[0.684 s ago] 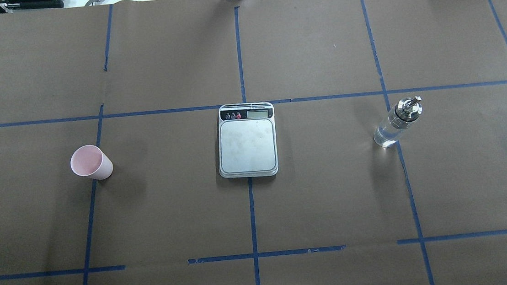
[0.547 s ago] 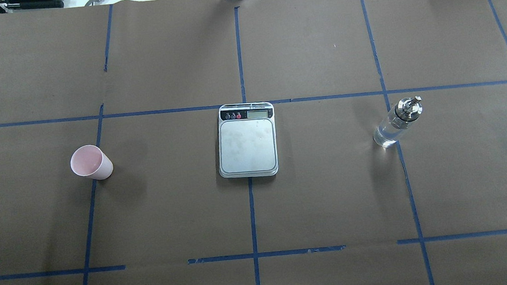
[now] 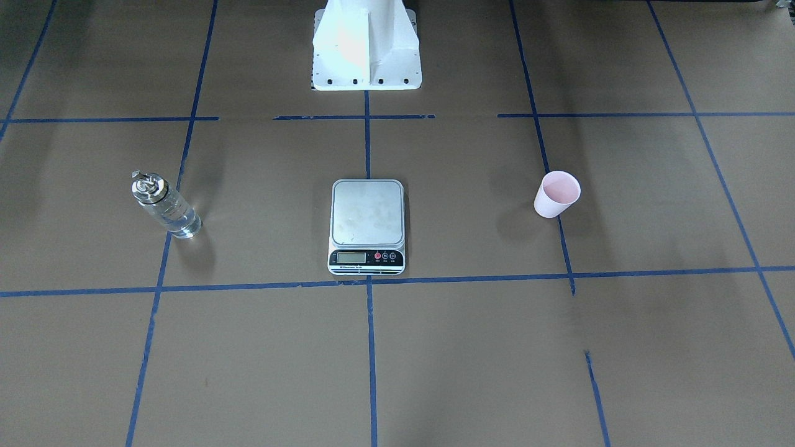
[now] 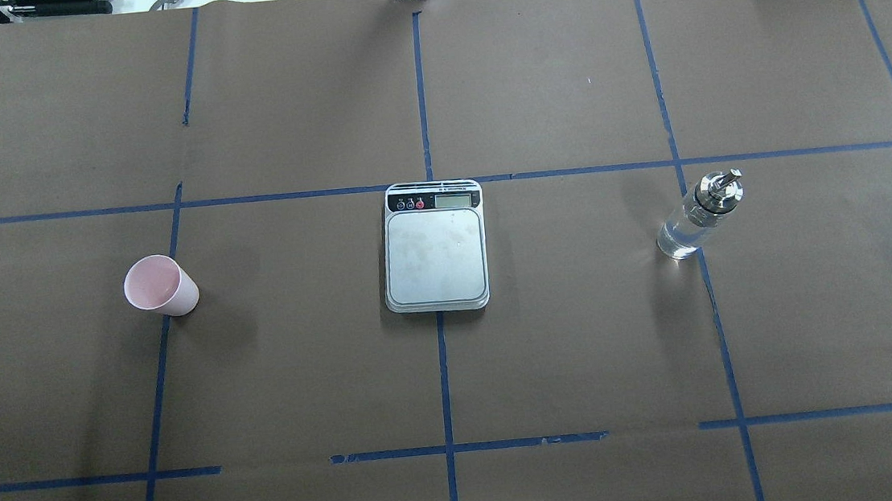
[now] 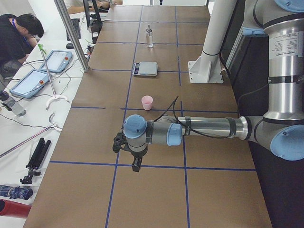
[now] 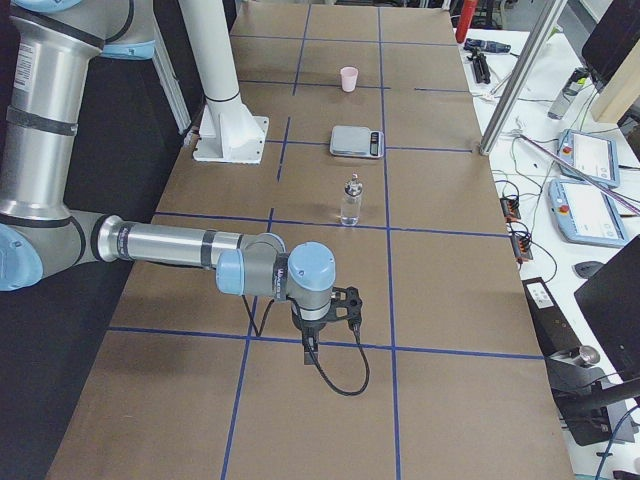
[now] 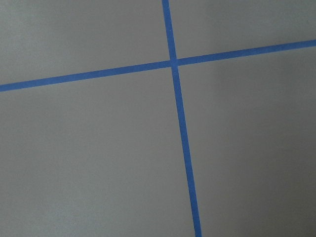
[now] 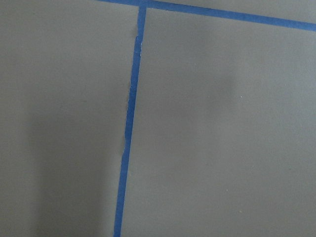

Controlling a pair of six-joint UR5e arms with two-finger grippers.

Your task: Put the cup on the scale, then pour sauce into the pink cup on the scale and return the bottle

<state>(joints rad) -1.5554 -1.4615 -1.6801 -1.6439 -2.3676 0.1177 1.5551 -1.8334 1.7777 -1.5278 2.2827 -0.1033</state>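
- The left gripper (image 5: 136, 166), a black two-finger tool on a blue-jointed silver arm, shows only in the view from the table's left end, hanging above the brown paper with nothing under it; whether its jaws are apart or together cannot be told from there.
- The right gripper (image 6: 309, 350), the same kind of tool with a black cable looping below it, shows only in the view from the table's right end, likewise over bare paper; its jaw state cannot be told either.
- Both wrist cameras see only brown paper crossed by blue tape lines.
- The flat rectangular silver kitchen scale (image 4: 434, 247) with its black display strip lies in the middle of the table, on a blue tape line, its platform bare.
- The small pale pink tapered paper cup (image 4: 159, 286) stands upright on the paper well apart from the scale, on the robot's left of it, mouth up.
- The clear glass cylindrical bottle (image 4: 699, 216) with a shiny silver pourer cap stands upright well apart from the scale on the robot's right, about as far from it as the cup; clear liquid shows in its lower part.
- The white robot base (image 3: 366, 46) sits behind the scale, on the robot's side.
- The brown paper-covered table (image 4: 585, 367) carries a grid of blue tape around the scale.
- A person (image 5: 18, 35) sits at a side desk beyond the table's far edge from the scale.
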